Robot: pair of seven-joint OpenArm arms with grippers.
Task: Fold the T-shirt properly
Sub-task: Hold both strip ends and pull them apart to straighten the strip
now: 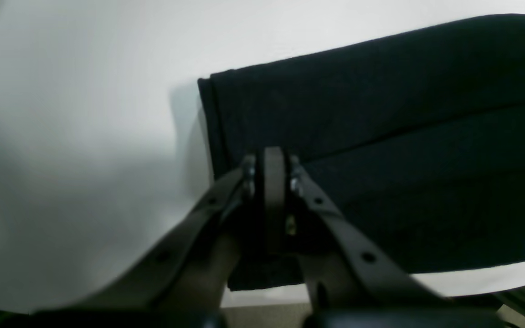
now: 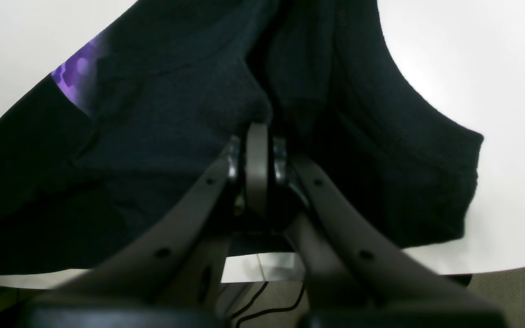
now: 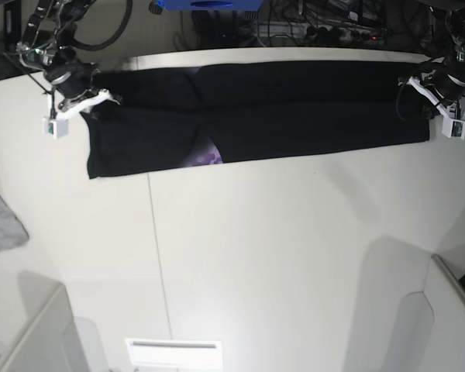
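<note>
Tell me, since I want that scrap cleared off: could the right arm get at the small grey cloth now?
Probably not yet: the right gripper is shut on the T-shirt, so it must let go first. The grey cloth lies apart on the table, nothing between.

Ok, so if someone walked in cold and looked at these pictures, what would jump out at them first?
A long black T-shirt stretched in a band across the far side of the white table, with a small purple print peeking out at its near edge. Each end is pinched by a shut gripper: the left gripper at the base view's right end, the right gripper at its left end. A grey cloth lies at the table's left edge.
</note>
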